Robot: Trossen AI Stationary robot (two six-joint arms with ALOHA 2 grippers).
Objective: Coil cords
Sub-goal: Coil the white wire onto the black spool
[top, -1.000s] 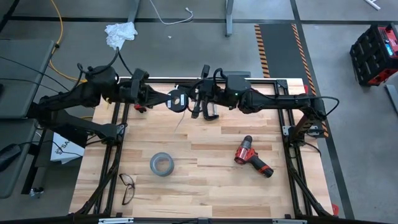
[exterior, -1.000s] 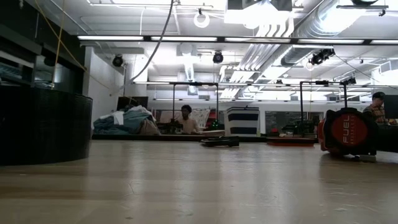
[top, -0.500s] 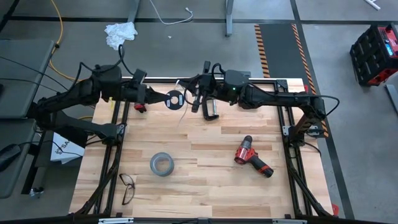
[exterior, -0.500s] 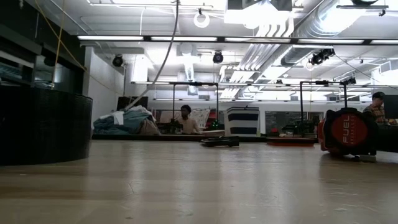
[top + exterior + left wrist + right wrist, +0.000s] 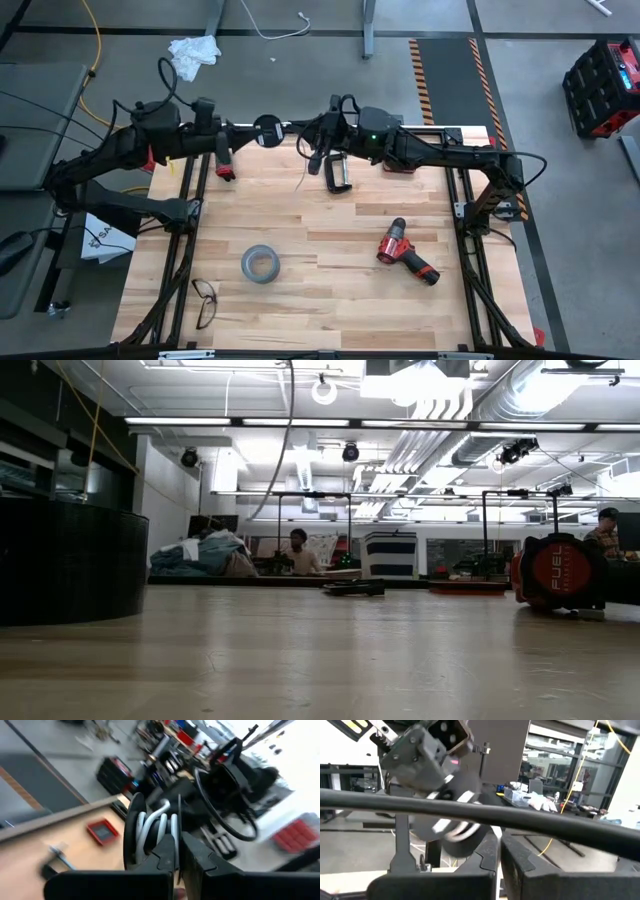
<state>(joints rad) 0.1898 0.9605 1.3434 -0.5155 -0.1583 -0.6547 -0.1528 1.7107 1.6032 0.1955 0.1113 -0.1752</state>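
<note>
The small black round disc (image 5: 267, 128) is in the air over the table's far edge, left of centre. White cable turns wrap its rim in the left wrist view (image 5: 156, 827). My left gripper (image 5: 245, 134) is shut on the disc. The thin white cable (image 5: 299, 183) runs from the disc to my right gripper (image 5: 312, 156), and its free part hangs toward the table. The cable also shows in the low view (image 5: 283, 440), coming down from above. My right gripper's fingers are shut in the right wrist view (image 5: 498, 857), just right of the disc. My left gripper pinches the disc between its two fingers across the flat faces, at the rim nearest the wrist (image 5: 172, 851). The fingers come level from the table's left. The disc is lifted clear and lies about flat. My right gripper is shut where the white cable (image 5: 303, 168) passes it. Its own body hides the place of contact. Below it the cable hangs slack.
On the table lie a grey tape roll (image 5: 259, 264), a red drill (image 5: 405, 252), a pair of glasses (image 5: 204, 302) and a black clamp (image 5: 338, 175). A yellow extension cord (image 5: 95, 50) and a loose white cable (image 5: 270, 30) lie on the floor beyond the far edge.
My left gripper has drawn the disc up and toward the table's far left, from over the wood to above the far edge. My right gripper has shifted a little toward the far edge. The hanging cable has swung toward the right.
</note>
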